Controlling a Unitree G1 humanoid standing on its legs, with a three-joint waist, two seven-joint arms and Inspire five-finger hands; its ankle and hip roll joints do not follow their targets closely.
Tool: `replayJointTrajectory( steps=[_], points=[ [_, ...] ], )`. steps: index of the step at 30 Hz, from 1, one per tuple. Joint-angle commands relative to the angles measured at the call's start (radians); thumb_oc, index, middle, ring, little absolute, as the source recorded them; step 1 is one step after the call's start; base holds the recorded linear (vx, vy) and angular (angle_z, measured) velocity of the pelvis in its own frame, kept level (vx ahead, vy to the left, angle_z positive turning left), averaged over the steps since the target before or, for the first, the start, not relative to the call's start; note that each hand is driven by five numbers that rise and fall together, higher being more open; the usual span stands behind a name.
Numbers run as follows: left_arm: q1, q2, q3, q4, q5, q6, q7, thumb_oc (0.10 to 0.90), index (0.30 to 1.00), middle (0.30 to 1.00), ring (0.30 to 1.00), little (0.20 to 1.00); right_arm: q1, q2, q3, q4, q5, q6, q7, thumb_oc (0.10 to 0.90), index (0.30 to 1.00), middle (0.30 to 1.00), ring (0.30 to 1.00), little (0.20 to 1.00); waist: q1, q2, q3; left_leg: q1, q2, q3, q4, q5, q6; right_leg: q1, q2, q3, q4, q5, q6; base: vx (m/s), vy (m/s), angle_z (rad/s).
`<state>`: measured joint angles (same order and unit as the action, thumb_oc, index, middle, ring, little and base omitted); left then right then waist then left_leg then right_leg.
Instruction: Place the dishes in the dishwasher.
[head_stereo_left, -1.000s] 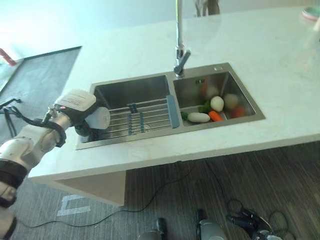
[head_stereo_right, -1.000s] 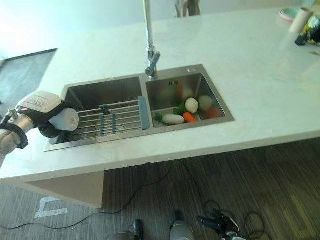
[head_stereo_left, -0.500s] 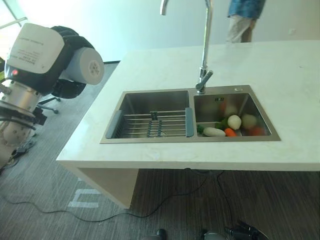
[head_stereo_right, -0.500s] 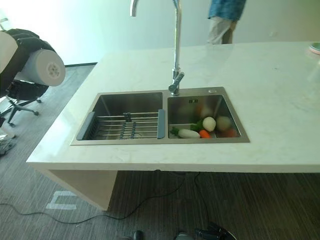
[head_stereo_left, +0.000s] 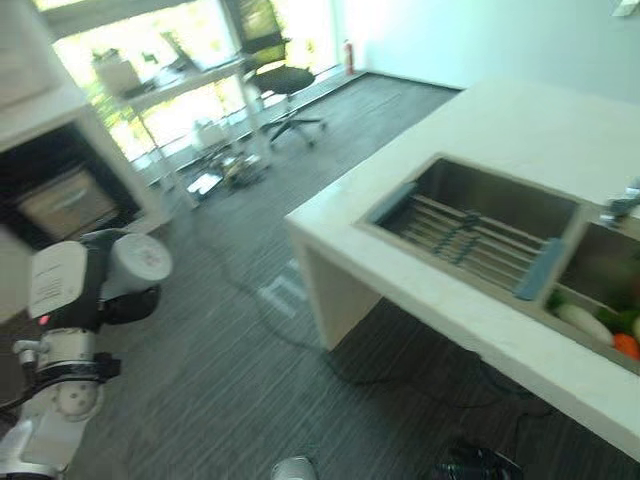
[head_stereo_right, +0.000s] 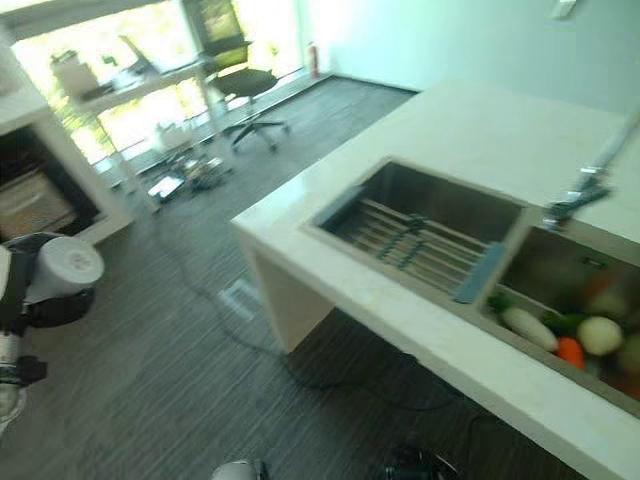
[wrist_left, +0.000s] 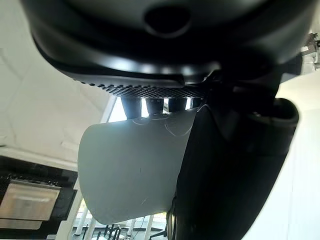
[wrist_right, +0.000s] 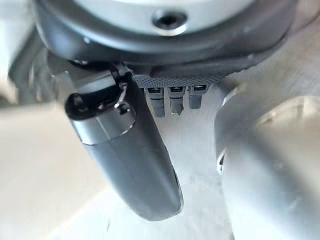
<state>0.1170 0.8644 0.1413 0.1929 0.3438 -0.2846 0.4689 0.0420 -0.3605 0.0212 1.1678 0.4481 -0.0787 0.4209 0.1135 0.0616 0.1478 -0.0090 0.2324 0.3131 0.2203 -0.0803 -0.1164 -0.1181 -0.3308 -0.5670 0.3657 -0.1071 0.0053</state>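
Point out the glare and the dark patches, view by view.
Left eye view: daylight through the windows whites out the upper left, and the countertop glares pale while the sink basin stays dark. Left wrist view: the left hand is a backlit dark mass; the white cup it grips is evenly grey.

Counter (head_stereo_left: 470, 310) at right, rack (head_stereo_left: 460, 238) in its left sink basin (head_stereo_left: 500, 195), vegetables (head_stereo_right: 560, 335) in the right basin, office chair (head_stereo_left: 275, 75) far behind

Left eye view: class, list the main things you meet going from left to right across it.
Left hand holding a white cup → office chair → sink rack → white vegetable → carrot.
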Motion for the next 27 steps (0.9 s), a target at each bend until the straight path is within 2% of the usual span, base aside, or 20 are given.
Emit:
replayJointTrajectory(
  steps=[1,3,4,6,8,9,10,11,13,14,16,18,19,23,24,27],
  points=[
    [-0.136,0.067,0.136,-0.056,0.0,-0.096,0.08,0.4,0.3,0.3,0.3,0.3,-0.013,0.015,0.022,0.019,0.057,-0.023,0.03,0.8,0.9,0.9,0.9,0.9,-0.039,0.017,-0.04,-0.057,0.034,0.011,0.08,-0.101,-0.021,0.093,-0.001,0.022,-0.066,-0.085,0.153,-0.13,0.498,2.05],
    [-0.141,0.021,0.093,-0.115,0.015,-0.074,0.051,0.4,0.3,0.3,0.3,0.3,-0.008,0.032,-0.003,0.022,0.058,-0.013,-0.022,0.8,0.9,0.9,0.9,0.9,-0.017,0.011,-0.045,-0.056,-0.021,-0.039,0.08,-0.129,-0.004,0.106,-0.021,0.015,-0.066,-0.058,0.178,-0.05,0.459,1.85],
    [-0.135,-0.021,0.082,-0.165,0.027,-0.057,0.042,0.4,0.3,0.3,0.3,0.3,-0.011,0.055,-0.025,0.025,0.099,-0.012,-0.031,0.8,0.9,0.9,0.9,0.9,0.011,0.002,-0.044,-0.053,-0.054,-0.069,0.08,-0.151,0.014,0.116,-0.04,0.011,-0.066,-0.036,0.188,-0.04,0.399,1.24],
    [-0.139,-0.054,0.076,-0.2,0.022,-0.042,0.037,0.4,0.3,0.3,0.3,0.3,-0.014,0.078,-0.043,0.005,0.164,-0.011,-0.054,0.8,0.9,0.9,0.9,0.9,0.03,-0.001,-0.037,-0.049,-0.079,-0.08,0.08,-0.165,0.038,0.137,-0.063,-0.01,-0.066,-0.009,0.188,-0.04,0.338,0.59],
    [-0.155,-0.079,0.055,-0.208,0.015,-0.024,0.026,0.4,0.3,0.3,0.3,0.3,-0.019,0.096,-0.062,-0.035,0.142,0.004,-0.082,0.8,0.9,0.9,0.9,0.9,0.031,-0.001,-0.022,-0.046,-0.117,-0.127,0.08,-0.179,0.067,0.141,-0.058,0.016,-0.066,0.013,0.174,0.02,0.238,0.52],
    [-0.165,-0.082,0.042,-0.203,0.013,-0.029,0.02,0.4,0.3,0.3,0.3,0.3,-0.017,0.099,-0.071,-0.038,0.137,0.003,-0.084,0.8,0.9,0.9,0.9,0.9,0.023,-0.001,-0.015,-0.044,-0.129,-0.144,0.08,-0.181,0.077,0.141,-0.042,0.044,-0.066,0.018,0.171,0.08,0.169,0.55],
    [-0.191,-0.085,0.01,-0.183,0.01,-0.044,0.012,0.4,0.3,0.3,0.3,0.3,-0.017,0.101,-0.075,-0.037,0.139,-0.005,-0.082,0.8,0.9,0.9,0.9,0.9,0.002,-0.003,0.002,-0.037,-0.144,-0.178,0.08,-0.185,0.096,0.143,-0.001,0.107,-0.066,0.017,0.166,0.02,0.124,0.49],
    [-0.218,-0.092,-0.025,-0.166,0.016,-0.054,0.019,0.4,0.3,0.3,0.3,0.3,-0.019,0.101,-0.078,-0.03,0.127,-0.015,-0.067,0.8,0.9,0.9,0.9,0.9,-0.022,-0.008,0.023,-0.048,-0.157,-0.203,0.08,-0.165,0.116,0.13,0.046,0.157,-0.066,0.013,0.15,0.03,0.097,0.79],
    [-0.247,-0.108,-0.067,-0.152,0.028,-0.083,0.023,0.4,0.3,0.3,0.3,0.3,-0.016,0.093,-0.076,-0.021,0.145,-0.023,-0.057,0.8,0.9,0.9,0.9,0.9,-0.05,-0.025,0.039,-0.052,-0.188,-0.255,0.08,-0.173,0.129,0.113,0.124,0.262,-0.066,-0.049,0.141,0.08,0.019,1.52],
    [-0.259,-0.124,-0.09,-0.15,0.027,-0.1,0.018,0.4,0.3,0.3,0.3,0.3,-0.011,0.083,-0.077,-0.019,0.168,-0.009,-0.035,0.8,0.9,0.9,0.9,0.9,-0.066,-0.046,0.043,-0.056,-0.223,-0.292,0.08,-0.183,0.136,0.088,0.176,0.347,-0.066,-0.077,0.132,0.13,0.006,1.91],
    [-0.263,-0.141,-0.107,-0.153,0.032,-0.097,0.006,0.4,0.3,0.3,0.3,0.3,-0.005,0.067,-0.077,-0.013,0.18,0.03,0.02,0.8,0.9,0.9,0.9,0.9,-0.076,-0.062,0.035,-0.073,-0.258,-0.329,0.08,-0.179,0.139,0.05,0.213,0.416,-0.066,-0.079,0.128,0.12,-0.016,1.72],
    [-0.265,-0.151,-0.131,-0.146,0.048,-0.109,-0.014,0.4,0.3,0.3,0.3,0.3,0.01,0.054,-0.075,0.005,0.186,0.047,0.062,0.8,0.9,0.9,0.9,0.9,-0.083,-0.067,0.025,-0.088,-0.289,-0.381,0.08,-0.177,0.144,0.029,0.247,0.49,-0.066,-0.077,0.128,0.15,-0.088,1.41],
    [-0.266,-0.155,-0.139,-0.142,0.056,-0.11,-0.018,0.4,0.3,0.3,0.3,0.3,0.015,0.051,-0.073,0.014,0.185,0.05,0.075,0.8,0.9,0.9,0.9,0.9,-0.087,-0.067,0.023,-0.093,-0.296,-0.396,0.08,-0.176,0.145,0.027,0.255,0.501,-0.066,-0.078,0.126,0.15,-0.144,1.0],
    [-0.258,-0.178,-0.159,-0.154,0.065,-0.093,-0.054,0.4,0.3,0.3,0.3,0.3,0.003,0.039,-0.043,0.043,0.169,0.089,0.094,0.8,0.9,0.9,0.9,0.9,-0.069,-0.069,0.004,-0.106,-0.274,-0.387,0.08,-0.166,0.12,0.028,0.256,0.462,-0.066,-0.102,0.118,0.12,-0.21,0.93],
    [-0.246,-0.175,-0.146,-0.184,0.06,-0.071,-0.068,0.4,0.3,0.3,0.3,0.3,-0.016,0.034,-0.019,0.047,0.125,0.087,0.098,0.8,0.9,0.9,0.9,0.9,-0.054,-0.062,0.001,-0.107,-0.245,-0.368,0.08,-0.152,0.098,0.029,0.25,0.439,-0.066,-0.113,0.113,0.11,-0.157,0.52],
    [-0.239,-0.158,-0.126,-0.201,0.03,-0.086,-0.092,0.4,0.3,0.3,0.3,0.3,-0.028,0.025,-0.004,0.044,0.133,0.079,0.091,0.8,0.9,0.9,0.9,0.9,-0.043,-0.055,0.011,-0.119,-0.219,-0.337,0.08,-0.121,0.079,0.035,0.246,0.415,-0.066,-0.116,0.106,0.03,-0.121,0.13]
  ],
)
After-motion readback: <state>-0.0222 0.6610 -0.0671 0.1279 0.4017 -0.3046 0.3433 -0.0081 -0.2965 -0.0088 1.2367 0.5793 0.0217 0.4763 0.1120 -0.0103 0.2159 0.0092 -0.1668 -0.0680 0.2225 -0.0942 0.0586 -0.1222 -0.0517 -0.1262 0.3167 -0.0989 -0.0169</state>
